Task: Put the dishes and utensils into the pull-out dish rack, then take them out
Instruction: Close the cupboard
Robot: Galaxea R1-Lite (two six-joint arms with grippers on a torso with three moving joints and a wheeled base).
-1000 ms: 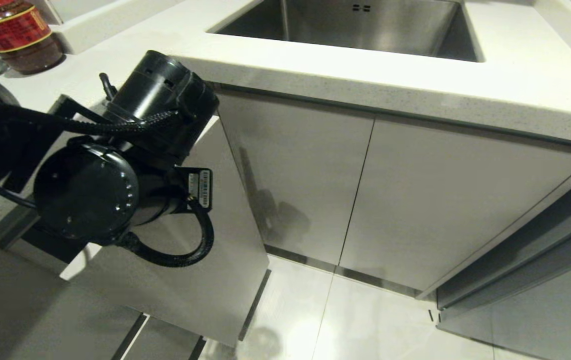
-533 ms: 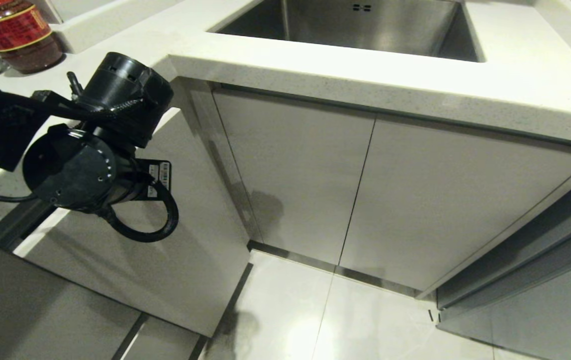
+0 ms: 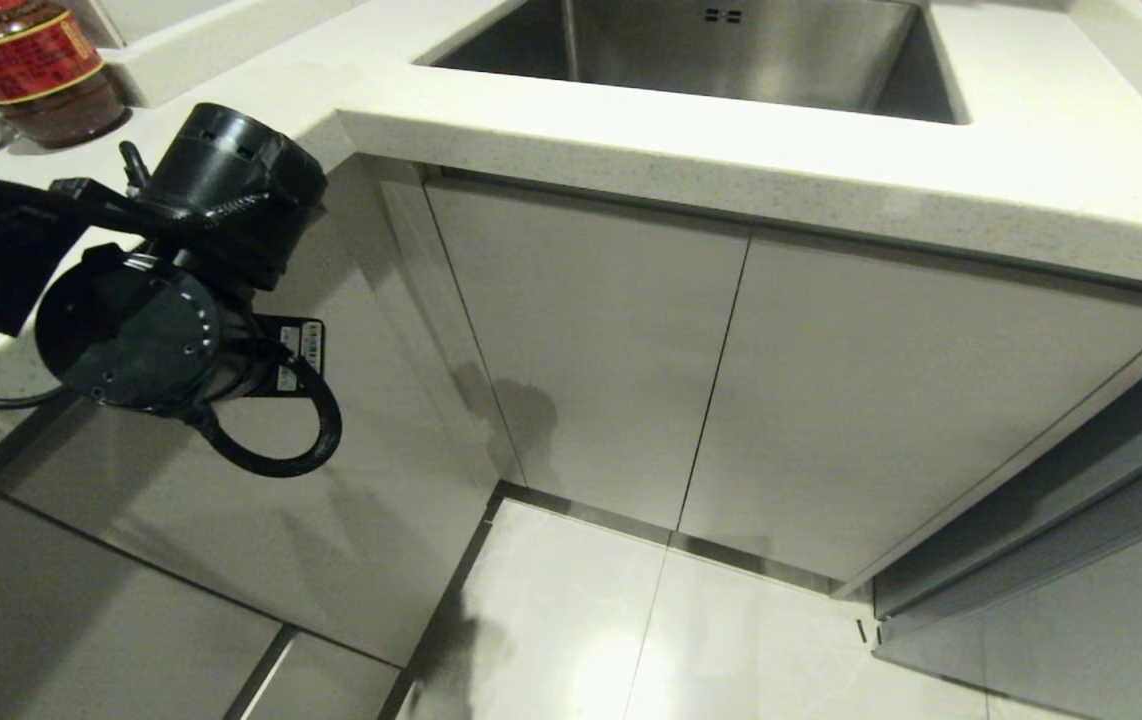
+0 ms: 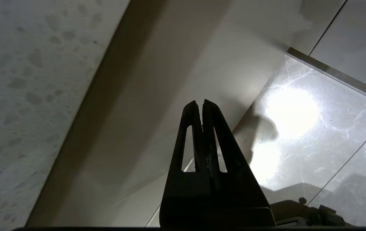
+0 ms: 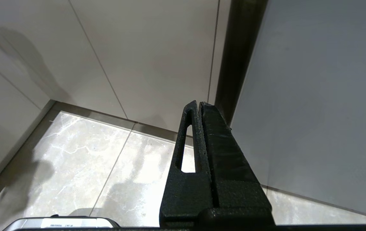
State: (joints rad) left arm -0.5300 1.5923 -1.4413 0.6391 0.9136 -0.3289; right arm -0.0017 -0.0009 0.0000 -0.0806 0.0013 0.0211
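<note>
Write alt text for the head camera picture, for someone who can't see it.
The robot's black left arm hangs by pale closed cabinet fronts under a white counter. A steel sink sits in the counter, a red-labelled jar stands at far left, and glossy floor tiles lie below.

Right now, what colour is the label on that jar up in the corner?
Red, with yellow bands: the jar shows best in the head view.

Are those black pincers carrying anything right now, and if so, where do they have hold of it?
Nothing is held. The left gripper is shut on empty air beside the cabinet panel, and the right gripper is shut and empty too.
</note>
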